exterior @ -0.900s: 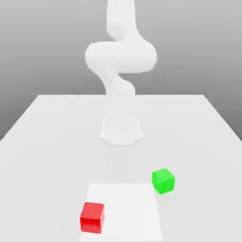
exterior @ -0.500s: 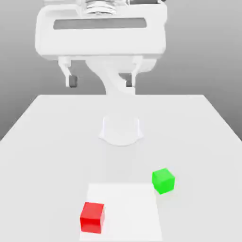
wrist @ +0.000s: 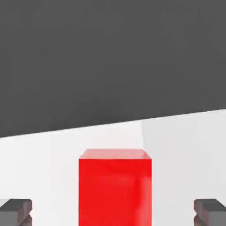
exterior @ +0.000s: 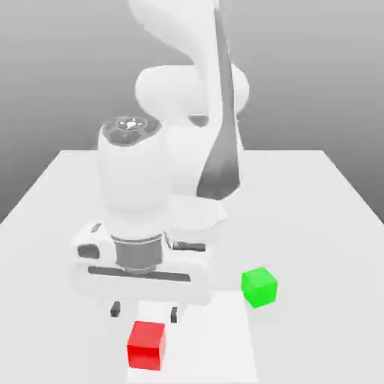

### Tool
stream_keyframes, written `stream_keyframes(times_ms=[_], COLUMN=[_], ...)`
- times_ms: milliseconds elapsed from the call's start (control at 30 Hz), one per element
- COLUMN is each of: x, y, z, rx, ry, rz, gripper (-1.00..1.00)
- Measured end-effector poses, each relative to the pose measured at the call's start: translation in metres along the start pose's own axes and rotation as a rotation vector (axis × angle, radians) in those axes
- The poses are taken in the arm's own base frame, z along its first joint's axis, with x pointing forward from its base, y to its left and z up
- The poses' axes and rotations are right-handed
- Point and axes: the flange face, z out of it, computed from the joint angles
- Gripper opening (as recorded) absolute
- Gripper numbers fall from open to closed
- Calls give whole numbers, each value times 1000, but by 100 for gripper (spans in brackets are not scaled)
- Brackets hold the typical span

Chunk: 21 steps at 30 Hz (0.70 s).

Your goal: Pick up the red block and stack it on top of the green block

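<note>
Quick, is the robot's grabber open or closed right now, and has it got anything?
Gripper: open, holding nothing; the red block sits ungripped, below it.

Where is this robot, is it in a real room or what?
It looks like a made-up computer world for practising robot jobs. You can tell from the blank grey background, the plain white table and the two smooth, plain blocks, red and green.
</note>
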Motion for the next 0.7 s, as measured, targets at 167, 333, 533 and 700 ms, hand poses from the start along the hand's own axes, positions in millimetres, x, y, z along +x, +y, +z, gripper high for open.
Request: stream_keyframes(times_ms=[167,333,533,700], x=[-1,-1,-34,-152], y=[1,1,-11,-33], z=[23,17,-42,-64], rx=[-1,-2,10,25], ry=[-1,-1,-13,-30], rz=[1,0,-78,-374], gripper=[-100,-100,-100,-100])
